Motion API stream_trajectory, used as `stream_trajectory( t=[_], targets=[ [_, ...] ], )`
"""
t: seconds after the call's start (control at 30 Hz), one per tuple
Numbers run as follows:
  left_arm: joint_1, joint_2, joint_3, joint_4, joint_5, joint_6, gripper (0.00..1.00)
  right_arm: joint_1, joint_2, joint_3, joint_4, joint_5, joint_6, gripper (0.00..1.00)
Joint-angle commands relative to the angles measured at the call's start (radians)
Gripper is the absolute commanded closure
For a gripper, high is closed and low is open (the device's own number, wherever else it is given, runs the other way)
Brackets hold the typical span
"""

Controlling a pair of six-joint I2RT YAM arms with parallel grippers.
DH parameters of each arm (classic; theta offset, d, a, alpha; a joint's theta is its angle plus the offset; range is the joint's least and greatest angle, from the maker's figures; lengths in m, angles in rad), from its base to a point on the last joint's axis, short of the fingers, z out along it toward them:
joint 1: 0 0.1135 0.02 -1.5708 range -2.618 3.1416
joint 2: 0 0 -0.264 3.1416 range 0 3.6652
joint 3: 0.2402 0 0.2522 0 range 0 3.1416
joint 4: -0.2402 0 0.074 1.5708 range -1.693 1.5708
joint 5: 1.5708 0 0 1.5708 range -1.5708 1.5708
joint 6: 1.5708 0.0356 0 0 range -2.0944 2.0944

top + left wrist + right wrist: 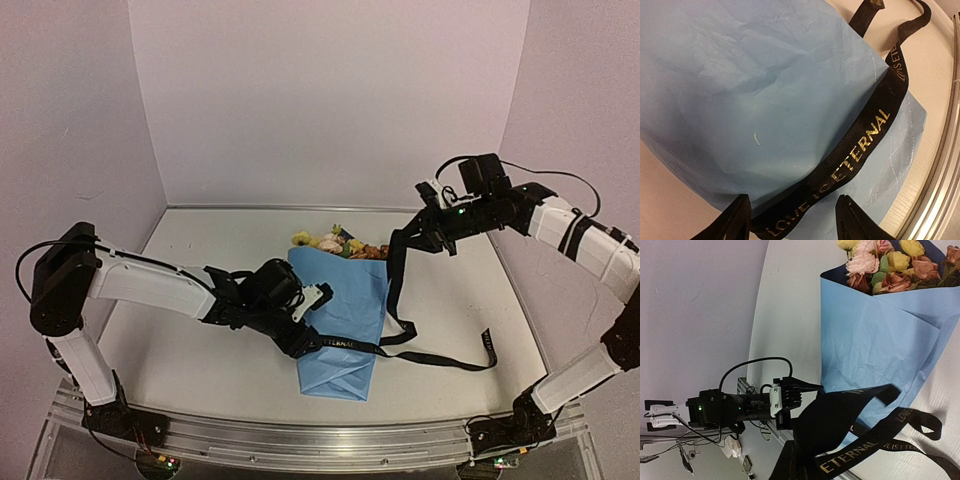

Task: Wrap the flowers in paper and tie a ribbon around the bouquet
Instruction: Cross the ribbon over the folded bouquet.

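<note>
The bouquet lies at mid-table as a cone of light-blue paper (345, 310) with its narrow end toward me. The flowers (335, 243), yellow, pink and orange, show at the far wide end (880, 265). The black ribbon (400, 300) hangs from my right gripper (408, 238), which is raised at the right and shut on it (800, 460). From there it loops on the table and crosses the lower paper (860, 145). My left gripper (303, 335) sits low at the cone's left edge. Its jaws (792, 200) stand apart, and the lettered ribbon lies loosely between them.
An aluminium rail (320, 440) runs along the near table edge, close to the cone's tip (940, 165). Lavender walls close in the back and both sides. A loose ribbon tail (488, 350) lies on the table at the right.
</note>
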Motion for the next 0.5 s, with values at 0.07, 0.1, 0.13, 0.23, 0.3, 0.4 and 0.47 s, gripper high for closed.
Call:
stream_trajectory(
  t=[0.07,0.1,0.13,0.23,0.3,0.4,0.47],
  targets=[
    [-0.014,0.038,0.052,0.001,-0.038,0.009,0.55,0.038,0.037,0.066,0.004,-0.062,-0.006,1.00],
    [-0.014,0.038,0.053,0.005,-0.048,0.005,0.61,0.041,0.039,0.065,0.012,-0.073,0.000,1.00],
    [-0.014,0.037,0.054,0.009,-0.059,0.001,0.66,0.043,0.041,0.065,0.019,-0.084,0.007,1.00],
    [-0.013,0.019,0.045,0.037,-0.081,-0.012,0.82,0.046,0.043,0.059,0.036,-0.131,0.019,1.00],
    [-0.011,0.007,0.036,0.062,-0.093,-0.020,0.89,0.047,0.047,0.051,0.057,-0.176,0.032,1.00],
    [0.004,0.002,0.032,0.093,-0.096,-0.040,0.98,0.052,0.065,0.049,0.084,-0.264,0.058,1.00],
    [0.026,0.000,0.027,0.119,-0.087,-0.063,1.00,0.054,0.082,0.052,0.095,-0.300,0.072,1.00]
  ],
)
